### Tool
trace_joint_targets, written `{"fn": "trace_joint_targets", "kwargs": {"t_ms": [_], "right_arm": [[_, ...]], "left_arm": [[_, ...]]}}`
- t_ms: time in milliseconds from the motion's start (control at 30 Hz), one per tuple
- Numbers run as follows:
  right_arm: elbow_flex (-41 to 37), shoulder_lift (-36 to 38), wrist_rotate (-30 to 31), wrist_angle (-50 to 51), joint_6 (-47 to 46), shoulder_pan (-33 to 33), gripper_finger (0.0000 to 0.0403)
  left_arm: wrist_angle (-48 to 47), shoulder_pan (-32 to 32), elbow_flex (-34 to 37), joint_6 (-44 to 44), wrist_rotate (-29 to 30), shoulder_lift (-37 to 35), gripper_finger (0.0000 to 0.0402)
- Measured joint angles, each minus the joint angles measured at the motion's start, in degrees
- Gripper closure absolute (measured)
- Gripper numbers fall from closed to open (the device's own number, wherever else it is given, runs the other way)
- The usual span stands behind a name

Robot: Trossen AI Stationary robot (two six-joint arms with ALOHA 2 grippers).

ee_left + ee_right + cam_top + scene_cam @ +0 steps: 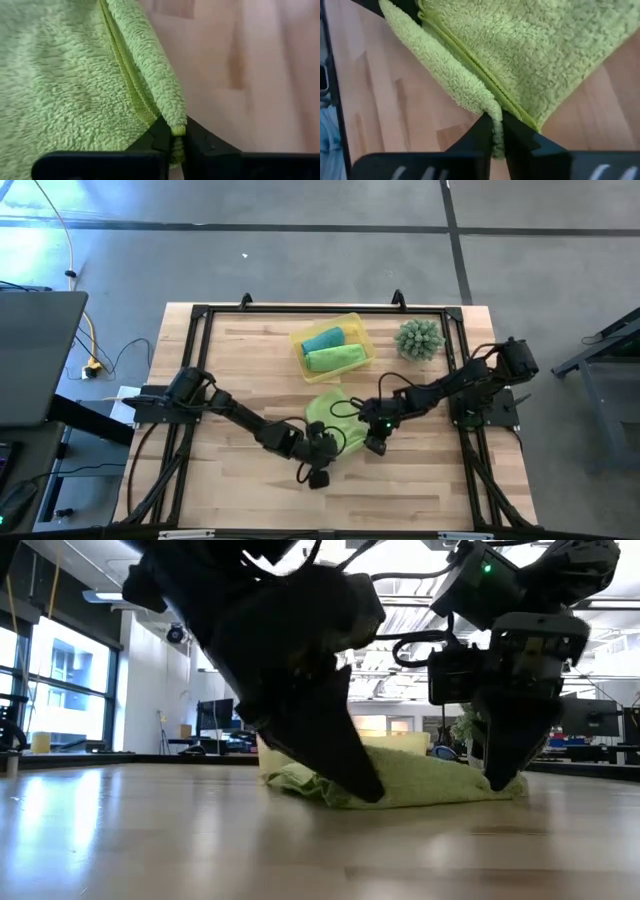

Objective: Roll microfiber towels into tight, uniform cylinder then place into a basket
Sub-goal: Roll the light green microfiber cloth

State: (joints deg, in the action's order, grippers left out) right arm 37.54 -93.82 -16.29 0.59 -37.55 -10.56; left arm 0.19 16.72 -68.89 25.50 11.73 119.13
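Two rolled towels (331,348) already lie in the basket (358,326) at upper centre, while the left gripper (178,142) and right gripper (495,131) each pinch the last lime-green towel's (330,415) edge, still unrolled.

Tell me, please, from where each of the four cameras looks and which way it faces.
High view: above, facing straight down; table, both arms, yellow basket.
Low view: at tabletop height, facing level across; both grippers come down onto the lime-green towel.
Left wrist view: on the left arm, looking down past the fingers; left gripper pinches the towel's edge.
Right wrist view: on the right arm; right gripper pinches another edge.
Shared: all four views show the same towel.
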Motion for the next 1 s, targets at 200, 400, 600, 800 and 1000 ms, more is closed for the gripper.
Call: {"fn": "trace_joint_targets", "kwargs": {"t_ms": [200, 400, 600, 800, 1000], "right_arm": [[-0.2, 2.3, -0.3, 0.6, 5.2, -1.4, 0.0325], [-0.2, 7.1, 1.0, 0.0, 19.4, -3.3, 0.0288], [-0.2, 8.0, 7.5, -3.3, 48.1, -9.2, 0.0277], [-0.1, 7.4, 16.7, -4.3, 59.1, -13.4, 0.0276], [0.0, 3.2, 17.4, -8.9, 57.1, -13.6, 0.0259]], "left_arm": [[4.4, 1.2, 1.3, 6.8, -5.7, 0.0, 0.0397], [18.7, 3.1, 8.6, 13.9, -7.3, -0.1, 0.0398], [28.7, 4.8, 14.0, 19.7, -4.6, -0.5, 0.0399], [28.0, 5.5, 14.7, 21.0, -3.5, -0.5, 0.0400], [27.7, 5.4, 14.7, 20.9, -3.6, -0.4, 0.0400]]}}
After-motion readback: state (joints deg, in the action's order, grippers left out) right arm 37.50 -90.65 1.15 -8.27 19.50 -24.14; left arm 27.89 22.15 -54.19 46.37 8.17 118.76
